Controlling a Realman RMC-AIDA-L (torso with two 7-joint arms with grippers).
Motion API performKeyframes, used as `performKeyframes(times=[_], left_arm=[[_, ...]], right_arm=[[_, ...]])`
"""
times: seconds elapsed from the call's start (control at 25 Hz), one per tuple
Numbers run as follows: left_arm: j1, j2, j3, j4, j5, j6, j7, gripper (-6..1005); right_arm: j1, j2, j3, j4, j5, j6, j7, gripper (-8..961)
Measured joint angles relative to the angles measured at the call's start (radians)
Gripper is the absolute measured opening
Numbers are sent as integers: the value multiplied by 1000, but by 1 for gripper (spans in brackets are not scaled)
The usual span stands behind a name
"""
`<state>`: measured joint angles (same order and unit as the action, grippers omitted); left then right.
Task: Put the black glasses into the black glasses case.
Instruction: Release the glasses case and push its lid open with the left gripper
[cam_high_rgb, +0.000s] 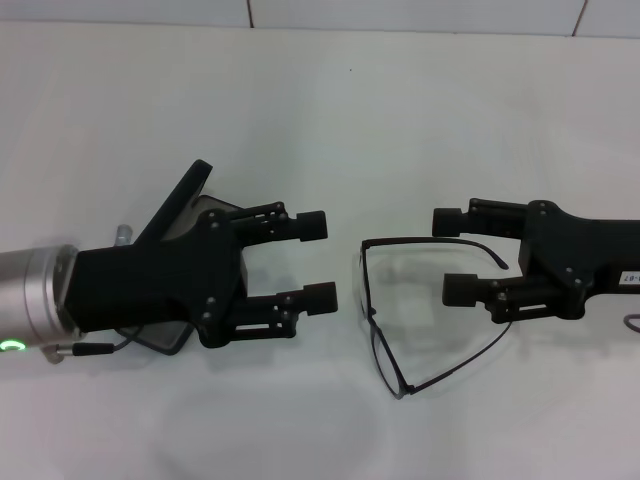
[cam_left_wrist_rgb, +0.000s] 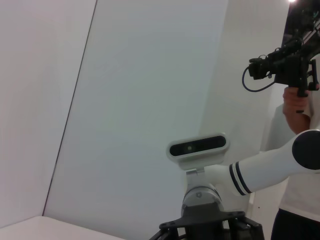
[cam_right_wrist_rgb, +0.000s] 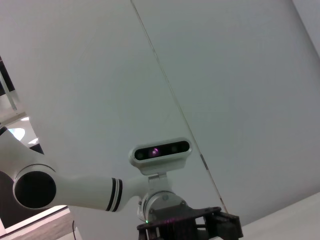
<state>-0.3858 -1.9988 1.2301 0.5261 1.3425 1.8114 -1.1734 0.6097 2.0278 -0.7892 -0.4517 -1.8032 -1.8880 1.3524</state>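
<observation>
Head view: right gripper (cam_high_rgb: 455, 255), jaws wide, is held well above the glasses (cam_high_rgb: 400, 305) at 3 o'clock, not yet ready to pinch. Left gripper (cam_high_rgb: 318, 262), also wide, hovers over the case (cam_high_rgb: 185, 215) at 9.

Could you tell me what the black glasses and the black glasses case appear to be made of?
The black glasses look like thin metal wire, painted black, with clear lenses: the rims and temples are very slim. The black glasses case, mostly hidden behind the left gripper, shows a matte black shell, probably hard plastic or leatherette; I cannot tell which.
</observation>
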Motion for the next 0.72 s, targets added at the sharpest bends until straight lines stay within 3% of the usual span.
performKeyframes(times=[0.28, 0.44, 0.56, 0.72], left_arm=[[1, 0, -28, 1, -9, -3, -29, 697], [-8, 10, -143, 80, 27, -35, -276, 688], [7, 8, -188, 313, 108, -52, -510, 680], [46, -44, -226, 806, 386, -158, -856, 671]], right_arm=[[-5, 0, 6, 0, 1, 12, -17, 875], [-48, -6, 13, -1, 53, 74, -71, 875], [-94, -11, 13, -7, 121, 96, -107, 875], [-150, -13, 13, -14, 197, 95, -142, 875]])
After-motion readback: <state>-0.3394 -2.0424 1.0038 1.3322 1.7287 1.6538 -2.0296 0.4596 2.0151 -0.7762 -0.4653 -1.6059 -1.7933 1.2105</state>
